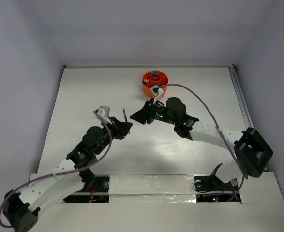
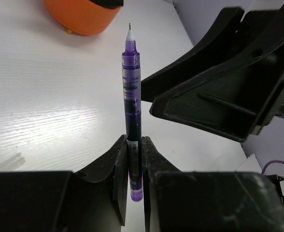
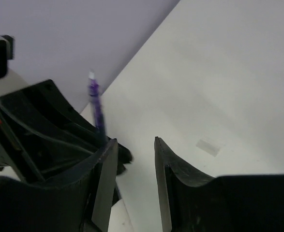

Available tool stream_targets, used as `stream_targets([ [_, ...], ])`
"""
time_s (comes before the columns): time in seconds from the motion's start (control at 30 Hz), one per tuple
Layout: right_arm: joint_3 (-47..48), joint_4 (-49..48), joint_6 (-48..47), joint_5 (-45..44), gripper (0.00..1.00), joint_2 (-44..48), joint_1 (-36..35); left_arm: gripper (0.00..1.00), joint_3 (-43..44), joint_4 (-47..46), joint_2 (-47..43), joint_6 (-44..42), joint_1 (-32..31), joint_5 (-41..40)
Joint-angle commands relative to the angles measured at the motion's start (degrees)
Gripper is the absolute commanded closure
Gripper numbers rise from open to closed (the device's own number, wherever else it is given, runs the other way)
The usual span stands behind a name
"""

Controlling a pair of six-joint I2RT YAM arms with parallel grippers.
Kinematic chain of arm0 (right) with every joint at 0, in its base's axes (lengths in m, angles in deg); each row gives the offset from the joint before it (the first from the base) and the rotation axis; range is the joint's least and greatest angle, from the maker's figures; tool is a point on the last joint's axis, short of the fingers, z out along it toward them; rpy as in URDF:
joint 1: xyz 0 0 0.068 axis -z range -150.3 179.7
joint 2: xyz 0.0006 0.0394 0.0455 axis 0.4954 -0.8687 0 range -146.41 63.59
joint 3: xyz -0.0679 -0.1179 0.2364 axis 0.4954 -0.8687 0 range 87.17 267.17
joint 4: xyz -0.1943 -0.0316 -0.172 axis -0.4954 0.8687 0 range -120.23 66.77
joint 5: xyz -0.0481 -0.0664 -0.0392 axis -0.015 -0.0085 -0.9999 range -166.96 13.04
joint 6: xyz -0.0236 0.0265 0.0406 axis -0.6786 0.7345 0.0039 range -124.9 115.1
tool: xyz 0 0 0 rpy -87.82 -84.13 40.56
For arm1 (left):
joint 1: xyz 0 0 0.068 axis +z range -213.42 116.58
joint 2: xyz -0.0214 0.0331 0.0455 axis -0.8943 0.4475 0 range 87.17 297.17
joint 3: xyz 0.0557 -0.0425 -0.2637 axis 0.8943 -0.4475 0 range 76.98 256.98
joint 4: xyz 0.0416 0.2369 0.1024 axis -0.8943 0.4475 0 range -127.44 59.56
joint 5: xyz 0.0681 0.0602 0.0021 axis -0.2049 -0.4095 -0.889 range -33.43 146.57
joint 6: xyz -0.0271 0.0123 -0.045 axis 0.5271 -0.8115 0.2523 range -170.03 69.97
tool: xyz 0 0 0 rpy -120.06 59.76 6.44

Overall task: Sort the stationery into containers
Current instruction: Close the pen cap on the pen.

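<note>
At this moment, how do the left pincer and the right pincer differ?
The left pincer is shut on a purple pen, gripping its lower barrel; the right pincer stands open and empty. The right pincer sits nearer the orange tub than the left pincer. Both are black and close together.

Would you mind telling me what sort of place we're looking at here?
Probably a lab robot test cell: plain panel walls box in a white table, and a left arm and right arm are bolted at its near edge.
</note>
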State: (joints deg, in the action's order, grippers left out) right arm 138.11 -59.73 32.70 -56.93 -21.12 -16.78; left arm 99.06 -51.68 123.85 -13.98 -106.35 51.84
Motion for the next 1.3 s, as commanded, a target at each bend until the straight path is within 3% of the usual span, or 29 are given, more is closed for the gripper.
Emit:
stream_targets([
  [0.0, 1.8, 4.4, -7.1, 2.1, 0.57, 4.3, 1.1, 1.0, 5.3, 7.4, -5.0, -2.7, 0.8, -2.7],
  [0.2, 3.5, 12.6, -20.3, 5.3, 0.63, 6.7, 1.7, 1.0, 11.3, 16.9, -9.2, -5.3, 0.8, -5.4],
  [0.23, 3.7, 13.3, -21.6, 6.6, 0.67, 5.4, 1.7, 1.0, 12.0, 17.6, -9.4, -5.7, 0.8, -5.7],
  [0.33, 7.1, 18.5, -27.1, 12.8, 0.68, -1.0, 1.7, 1.0, 16.7, 19.4, -9.4, -6.3, 0.8, -5.4],
  [0.57, 19.7, 31.9, -36.4, 11.6, 0.54, -16.6, 1.7, 1.0, 26.4, 21.1, -9.0, -9.9, 0.8, -4.3],
  [0.8, 31.4, 44.2, -45.8, 7.9, 0.35, -24.9, -0.4, 1.0, 29.1, 19.2, -7.5, -12.1, 0.8, -3.0],
  [0.93, 38.3, 50.9, -47.5, 5.2, 0.34, -32.9, -2.9, 1.0, 29.6, 19.4, -7.6, -14.0, 0.8, -4.2],
  [1.03, 41.3, 53.5, -46.5, 2.6, 0.4, -35.4, -4.7, 1.0, 30.4, 20.3, -7.9, -15.4, 0.8, -5.9],
  [1.17, 36.4, 47.5, -43.2, 9.8, 0.39, -32.1, -5.3, 1.0, 30.3, 21.1, -7.9, -17.3, 0.8, -8.1],
  [1.27, 35.5, 46.7, -43.9, 8.1, 0.36, -31.7, -5.9, 1.0, 30.4, 21.7, -7.9, -18.3, 0.8, -8.9],
])
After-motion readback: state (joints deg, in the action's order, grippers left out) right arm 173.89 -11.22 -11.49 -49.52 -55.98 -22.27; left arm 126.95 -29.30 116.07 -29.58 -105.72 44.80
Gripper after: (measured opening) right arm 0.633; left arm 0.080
